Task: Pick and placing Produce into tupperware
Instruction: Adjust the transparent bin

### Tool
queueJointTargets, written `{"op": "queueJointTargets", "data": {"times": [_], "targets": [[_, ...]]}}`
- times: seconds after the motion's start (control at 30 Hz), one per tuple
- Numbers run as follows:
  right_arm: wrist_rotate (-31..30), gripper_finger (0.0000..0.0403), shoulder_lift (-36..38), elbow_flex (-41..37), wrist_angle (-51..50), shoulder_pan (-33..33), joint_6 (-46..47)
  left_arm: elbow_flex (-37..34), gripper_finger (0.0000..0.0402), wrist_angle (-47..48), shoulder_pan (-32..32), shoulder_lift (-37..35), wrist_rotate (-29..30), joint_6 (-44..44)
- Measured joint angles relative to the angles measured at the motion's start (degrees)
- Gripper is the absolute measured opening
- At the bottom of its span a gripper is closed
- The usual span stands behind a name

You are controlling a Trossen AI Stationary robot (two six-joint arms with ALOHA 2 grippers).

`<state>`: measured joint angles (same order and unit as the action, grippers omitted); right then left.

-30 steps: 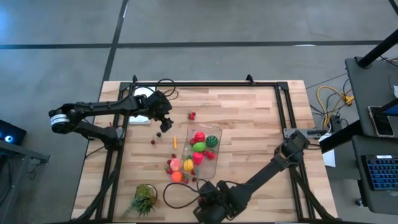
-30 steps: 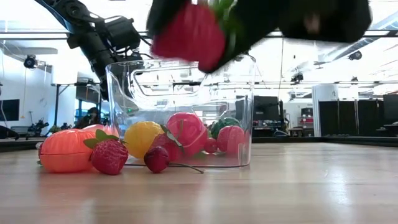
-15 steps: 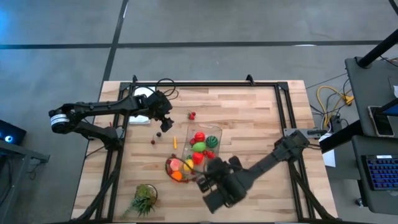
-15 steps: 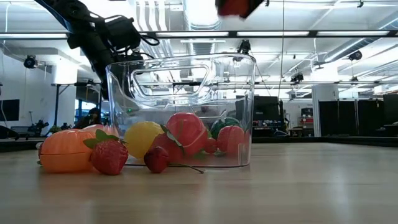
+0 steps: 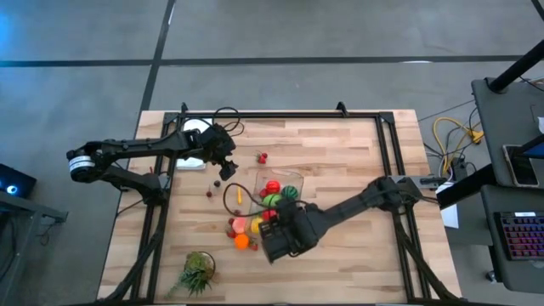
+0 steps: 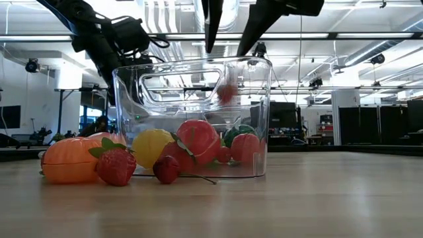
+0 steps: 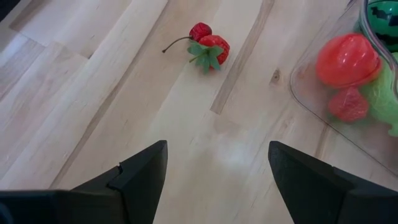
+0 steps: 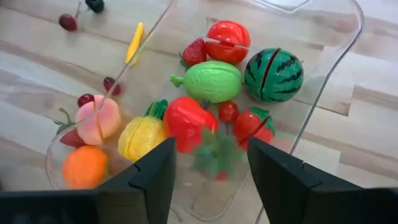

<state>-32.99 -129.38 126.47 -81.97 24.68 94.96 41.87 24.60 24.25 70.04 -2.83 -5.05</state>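
Note:
The clear tupperware (image 5: pixel 277 201) lies mid-table and holds several produce pieces, among them a watermelon (image 8: pixel 273 74), a green piece (image 8: pixel 211 81) and a yellow one (image 8: pixel 142 138). My right gripper (image 6: pixel 228 26) is open above its near end. A red strawberry (image 6: pixel 227 92) is falling, blurred, just below the fingers inside the tupperware walls. An orange (image 6: pixel 66 160), a strawberry (image 6: pixel 117 165) and a cherry (image 6: pixel 166 168) rest on the table against the tupperware's outside. My left gripper (image 7: pixel 217 149) is open above bare table at the far left, short of a strawberry and cherry (image 7: pixel 208 46).
A leafy green tuft (image 5: pixel 197 272) lies near the table's near-left corner. A thin yellow piece (image 5: pixel 240 195) and loose cherries (image 5: pixel 209 193) lie left of the tupperware. White paper (image 5: pixel 192 161) sits under the left arm. A black frame rail (image 5: pixel 391 144) runs along the table's edges.
My right gripper has risen from the table's near edge and gone toward the far edge with a red strawberry, ending over the tupperware, and its wrist has rolled. It has then opened and let go, and the strawberry drops into the tupperware.

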Motion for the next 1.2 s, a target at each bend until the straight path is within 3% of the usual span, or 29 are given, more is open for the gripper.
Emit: {"op": "queueJointTargets", "data": {"times": [0.3,0.43,0.73,1.03,1.2], "targets": [[0.37,0.0248,0.0,-0.1,-0.09,-0.06,1.06,-0.02,0.0265,0.04,-0.04,0.0,0.0,2.67],[-2.12,0.0261,0.03,-0.1,-0.71,-0.08,2.37,-0.02,0.0265,0.07,-0.04,0.0,0.0,2.66],[-7.53,0.0253,2.94,0.27,-3.13,0.53,4.8,0.0,0.0265,0.86,-0.04,-1.28,-2.35,2.47],[-7.1,0.0242,7.27,0.25,-4.56,0.66,0.83,-0.02,0.0265,1.32,0.0,0.02,-3.15,2.37],[-6.26,0.0237,8.1,0.0,-8.03,0.81,4.29,-0.18,0.0265,3.24,-0.5,2.31,-10.53,2.21]]}}
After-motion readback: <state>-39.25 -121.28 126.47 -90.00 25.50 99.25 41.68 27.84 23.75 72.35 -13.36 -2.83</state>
